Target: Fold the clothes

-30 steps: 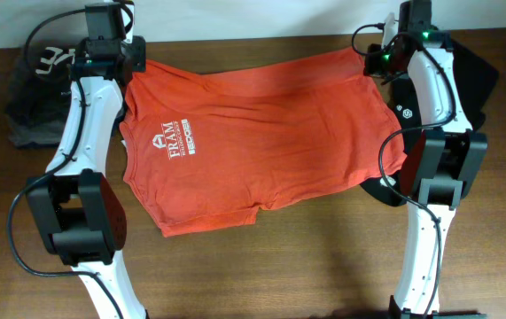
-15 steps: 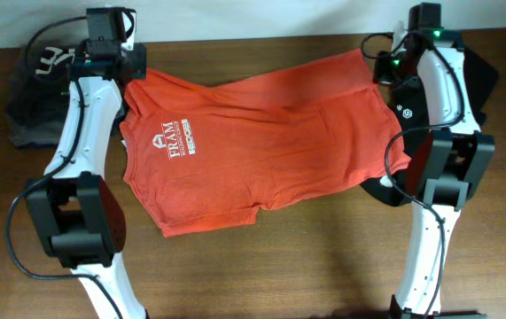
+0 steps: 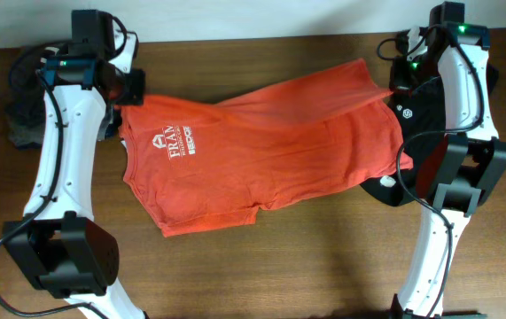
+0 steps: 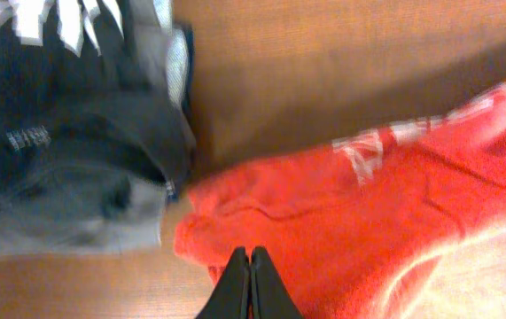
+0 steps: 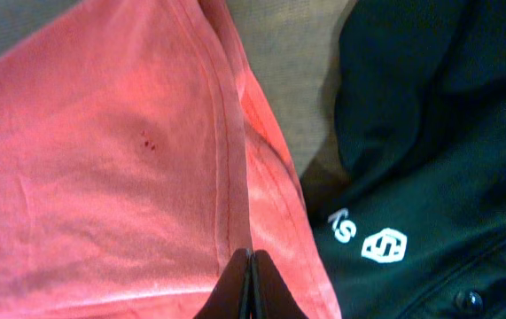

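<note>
One orange T-shirt (image 3: 253, 151) spread on the wooden table (image 3: 261, 266), two dark garments, a grey-black heap (image 4: 66, 133) by its left corner, a black logo piece (image 5: 430, 151) by its right edge, two grippers, left gripper (image 4: 250, 254) and right gripper (image 5: 247, 255), each pinched tight on shirt fabric.

left tool (image 4: 250, 258) clamped tight; right tool (image 5: 249, 258) likewise
</note>
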### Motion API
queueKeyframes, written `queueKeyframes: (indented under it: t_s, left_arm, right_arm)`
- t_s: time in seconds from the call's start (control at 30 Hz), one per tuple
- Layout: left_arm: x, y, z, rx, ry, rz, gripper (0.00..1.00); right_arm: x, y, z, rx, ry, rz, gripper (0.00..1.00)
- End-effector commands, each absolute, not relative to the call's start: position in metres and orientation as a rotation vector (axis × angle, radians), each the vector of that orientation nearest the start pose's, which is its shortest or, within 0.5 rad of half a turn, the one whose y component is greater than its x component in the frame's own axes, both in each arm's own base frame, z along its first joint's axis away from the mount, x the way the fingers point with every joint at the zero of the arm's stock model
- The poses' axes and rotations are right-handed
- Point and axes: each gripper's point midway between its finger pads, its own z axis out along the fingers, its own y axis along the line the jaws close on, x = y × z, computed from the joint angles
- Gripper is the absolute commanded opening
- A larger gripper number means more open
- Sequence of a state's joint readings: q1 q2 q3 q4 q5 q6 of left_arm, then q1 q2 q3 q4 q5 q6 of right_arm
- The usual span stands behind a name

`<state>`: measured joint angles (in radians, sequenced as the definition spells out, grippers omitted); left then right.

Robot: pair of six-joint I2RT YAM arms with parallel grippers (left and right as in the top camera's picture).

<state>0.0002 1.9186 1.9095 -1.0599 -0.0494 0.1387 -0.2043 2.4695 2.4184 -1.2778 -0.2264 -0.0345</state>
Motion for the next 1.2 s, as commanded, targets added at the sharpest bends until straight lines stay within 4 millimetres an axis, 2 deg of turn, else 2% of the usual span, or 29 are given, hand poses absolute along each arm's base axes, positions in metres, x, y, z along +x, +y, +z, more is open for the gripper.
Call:
queueKeyframes:
  t_s: [0.0, 0.33, 0.4, 0.57, 0.77, 0.93, 1.07, 1.17]
  left_arm:
    - [0.462, 0.005, 0.196, 0.160, 2.689, 0.081, 0.00]
    - [0.442, 0.006, 0.145, 0.166, 2.804, 0.077, 0.01]
    - [0.442, 0.008, 0.129, 0.163, 2.807, 0.089, 0.00]
    - [0.448, 0.015, 0.117, 0.149, 2.781, 0.138, 0.01]
    - [0.486, 0.018, 0.133, 0.122, 2.609, 0.146, 0.00]
    - [0.523, 0.019, 0.160, 0.102, 2.425, 0.157, 0.01]
    - [0.542, 0.030, 0.180, 0.028, 2.312, 0.217, 0.01]
    - [0.548, 0.030, 0.187, 0.021, 2.274, 0.214, 0.01]
  right_arm:
    - [0.528, -0.068, 0.116, 0.139, 2.819, 0.277, 0.04]
    - [0.523, -0.068, 0.114, 0.144, 2.840, 0.276, 0.04]
    - [0.523, -0.068, 0.113, 0.141, 2.842, 0.276, 0.04]
    - [0.524, -0.069, 0.108, 0.143, 2.847, 0.273, 0.04]
    - [0.549, -0.069, 0.114, 0.113, 2.748, 0.265, 0.04]
    - [0.576, -0.067, 0.126, 0.073, 2.626, 0.259, 0.04]
    - [0.594, -0.064, 0.136, 0.042, 2.546, 0.243, 0.04]
    - [0.603, -0.062, 0.142, 0.024, 2.504, 0.235, 0.04]
